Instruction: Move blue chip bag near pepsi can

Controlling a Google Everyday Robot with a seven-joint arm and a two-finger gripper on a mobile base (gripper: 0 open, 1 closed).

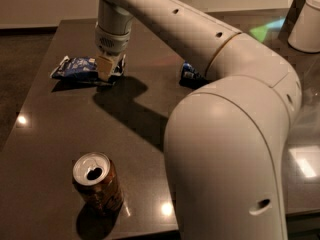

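Note:
The blue chip bag [75, 67] lies flat at the far left of the dark table. My gripper [107, 69] points down at a slight tilt onto the bag's right end and covers part of it. The pepsi can [188, 74] lies on its side near the table's middle, to the right of the bag, and my arm hides part of it. About a can's length or more of bare table separates the bag and the can.
An orange-brown can [97, 180] with an open silver top stands near the front left edge. My large white arm [235, 134] fills the right half of the view. A white container [306, 24] stands at the far right. The table's left edge [30, 84] is close to the bag.

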